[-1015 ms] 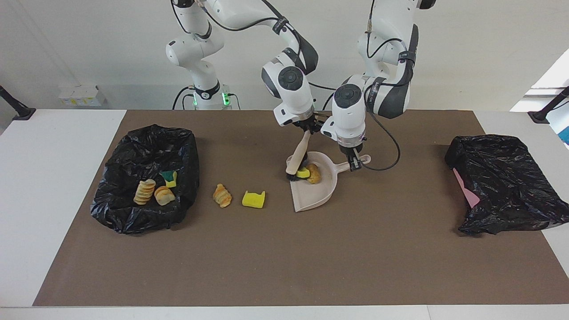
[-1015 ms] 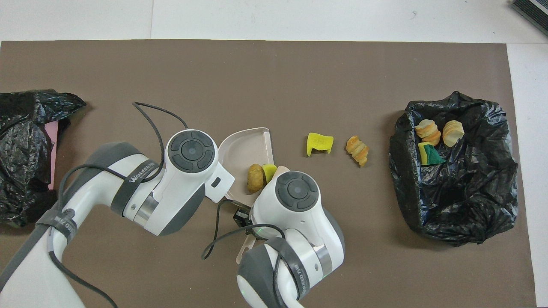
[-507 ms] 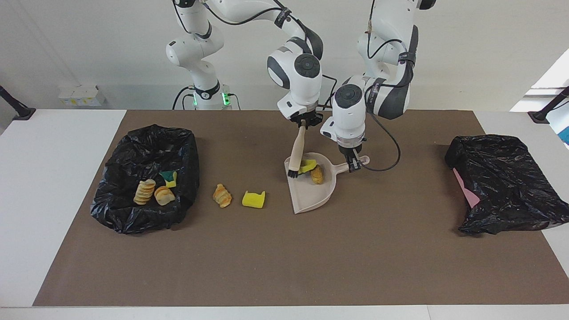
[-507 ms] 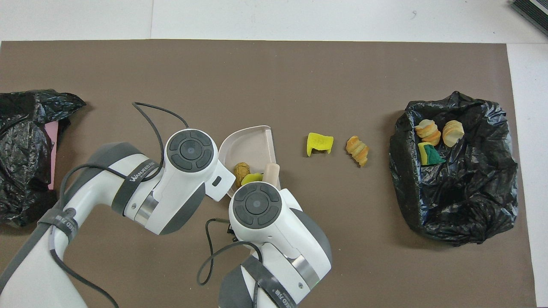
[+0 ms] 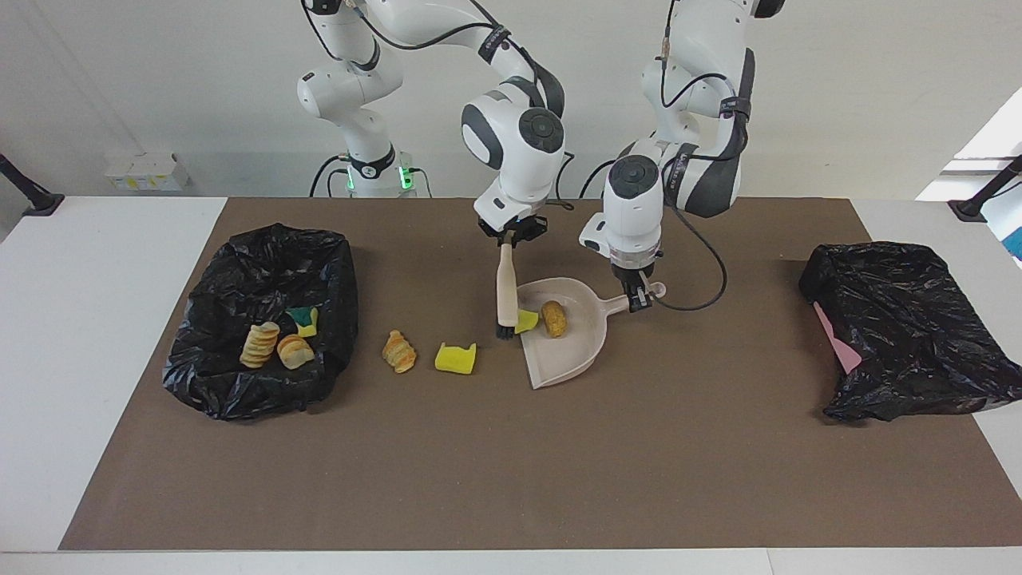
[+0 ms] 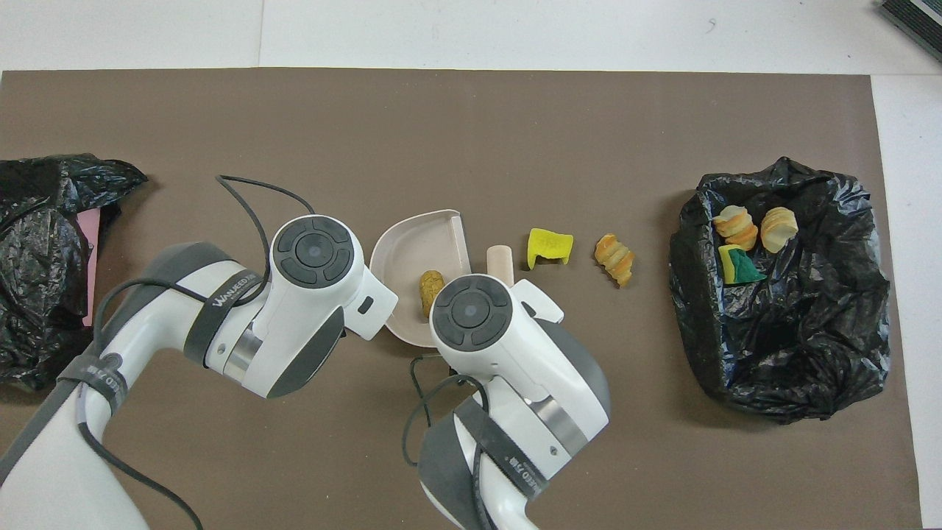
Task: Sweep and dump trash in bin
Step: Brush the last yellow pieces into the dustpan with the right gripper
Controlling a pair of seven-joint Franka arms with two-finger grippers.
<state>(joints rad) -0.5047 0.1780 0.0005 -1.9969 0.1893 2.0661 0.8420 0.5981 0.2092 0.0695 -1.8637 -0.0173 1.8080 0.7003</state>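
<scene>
Gripping brush (image 5: 505, 289), right end effector (image 5: 511, 236), left end effector (image 5: 636, 294) clamping dustpan (image 5: 568, 345) handle (bread piece (image 5: 552, 318) inside), black-lined bin (image 5: 259, 319) nearby

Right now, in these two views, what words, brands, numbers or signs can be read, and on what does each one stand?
"WANJEED..." (partly legible, ending unclear): on the dark strap around the white left arm.
Lettering, too foreshortened to read: on the dark strap around the white right arm.
Yellow marks, too small to read: on the small white boxes by the wall.
No text shows on the beige plastic dustpan, the black bin bags or the brown mat.
</scene>
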